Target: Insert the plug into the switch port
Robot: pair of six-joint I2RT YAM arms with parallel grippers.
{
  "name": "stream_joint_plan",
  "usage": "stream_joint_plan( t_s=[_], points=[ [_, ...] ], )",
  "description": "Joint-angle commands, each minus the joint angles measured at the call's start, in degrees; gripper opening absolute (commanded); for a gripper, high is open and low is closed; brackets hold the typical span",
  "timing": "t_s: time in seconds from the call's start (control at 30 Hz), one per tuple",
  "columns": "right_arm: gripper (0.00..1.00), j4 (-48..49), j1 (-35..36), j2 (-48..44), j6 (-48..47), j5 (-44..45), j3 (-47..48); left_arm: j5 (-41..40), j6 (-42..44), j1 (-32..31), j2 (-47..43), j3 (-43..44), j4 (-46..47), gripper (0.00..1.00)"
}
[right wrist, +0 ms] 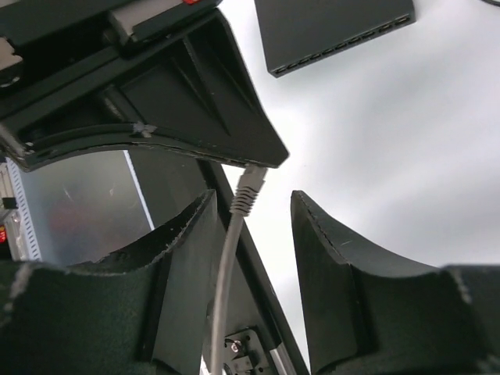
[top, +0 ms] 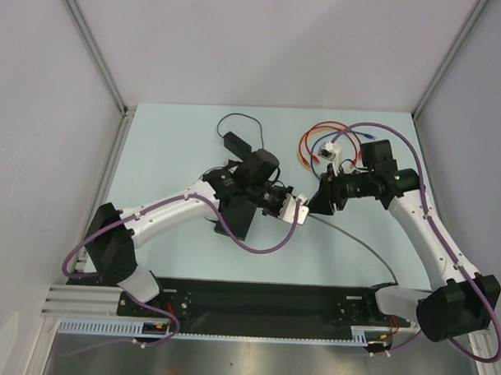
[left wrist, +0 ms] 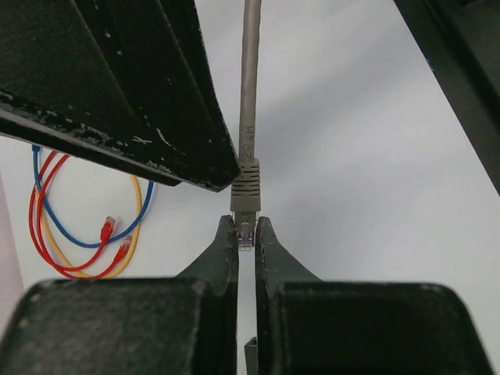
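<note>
Coloured cables point(left wrist: 107, 229), probably a power adapter point(top: 234, 141)

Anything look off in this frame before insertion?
Yes: the left claw pinches the plug by its nose, grey cable trailing away, so the mating end looks buried between the fingers. The right claw straddles the cable, open. Nothing looks damaged.

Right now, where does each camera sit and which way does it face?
Top external: above and behind the bases, looking down on the table; left arm and right arm show.
Left wrist: on the left arm, looking along the left gripper, shut on the plug.
Right wrist: on the right arm, looking past the open right gripper at the switch.
Shared: both wrist views show the grey cable.
</note>
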Motion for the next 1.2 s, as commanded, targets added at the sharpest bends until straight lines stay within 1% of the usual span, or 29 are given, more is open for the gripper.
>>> stream_joint_plan(
  t_s=[0.0, 0.2, 0.33, 0.47, 0.5, 0.53, 0.63, 0.73, 0.8, 0.83, 0.87, 0.9, 0.93, 0.97, 1.0, 1.03, 1.07, 1.1, 1.13, 1.17],
  points=[
    [0.48, -0.19, 1.21, -0.02, 0.57, -2.02, 0.12, 0.11, 2.01, 0.00, -2.50, -0.88, 2.71, 0.00],
    [0.52, -4.84, 2.35, 1.12, -1.88, -4.84, 0.56, -0.68, 2.18, 0.00, -3.11, -2.03, 3.06, 0.00],
    [0.53, -6.26, 3.76, 1.48, -3.29, -2.39, -0.41, -0.86, 1.48, 0.17, -3.64, -2.03, 3.85, 0.00],
    [0.50, -6.44, 3.85, 2.27, -3.29, 0.08, -0.23, -0.24, 1.22, 0.44, -4.52, -2.12, 3.85, 0.00],
    [0.45, -6.61, 3.85, 2.53, -3.64, 0.17, -0.15, 0.11, 1.22, 0.35, -4.78, -2.12, 3.85, 0.00],
    [0.43, -6.70, 3.85, 2.53, -3.64, 0.26, -0.06, 0.28, 1.30, 0.35, -4.96, -2.12, 3.59, 0.00],
    [0.41, -6.70, 3.76, 2.53, -3.73, 1.75, -0.15, 1.16, 1.30, 0.35, -5.57, -2.20, 3.32, 0.00],
    [0.35, -7.23, 3.67, 2.36, -4.08, 1.05, -0.32, 1.51, 1.39, 0.35, -5.93, -2.47, 3.32, 0.00],
    [0.14, -7.49, 3.67, 2.27, -4.35, -0.09, 0.38, 1.25, 1.04, 0.35, -5.93, -2.29, 3.24, 0.01],
    [0.00, -7.84, 3.58, 2.09, -4.69, -0.01, 0.82, 1.08, 0.52, 0.44, -5.84, -2.29, 3.50, 0.08],
    [0.00, -8.28, 3.06, 2.01, -5.83, 0.26, 1.34, 0.81, -0.36, 0.61, -5.84, -2.03, 3.58, 0.15],
    [0.00, -9.42, 2.45, 2.00, -7.23, 0.52, 3.44, 0.99, -3.76, 0.96, -5.93, -1.85, 4.11, 0.24],
    [0.00, -12.56, 1.57, 2.00, -8.81, 0.52, 4.76, 2.12, -5.88, 2.27, -6.19, -1.59, 4.29, 0.42],
    [0.00, -14.77, -0.70, 2.27, -13.79, 0.61, 6.86, 3.09, -8.43, 3.24, -6.37, -0.81, 4.20, 0.50],
    [0.00, -16.79, -1.85, 2.53, -16.45, 1.65, 10.97, 4.14, -13.50, 4.38, -6.54, -0.45, 4.20, 0.55],
    [0.00, -21.94, -3.08, 3.75, -19.69, 2.53, 13.89, 6.85, -16.25, 6.92, -6.98, 0.16, 4.29, 0.61],
    [0.00, -24.52, -3.71, 4.37, -24.95, 3.94, 16.53, 8.27, -18.88, 8.33, -7.33, 0.26, 4.29, 0.62],
    [0.00, -26.72, -5.02, 4.99, -27.52, 6.99, 21.95, 9.76, -24.57, 9.65, -7.59, 0.26, 5.16, 0.63],
    [0.00, -30.22, -5.38, 5.86, -29.46, 8.50, 24.44, 11.52, -27.23, 10.88, -7.86, 0.08, 5.60, 0.66],
    [0.00, -31.74, -5.82, 7.09, -31.05, 9.82, 26.64, 13.88, -29.61, 12.81, -8.38, -0.18, 6.04, 0.67]
  ],
)
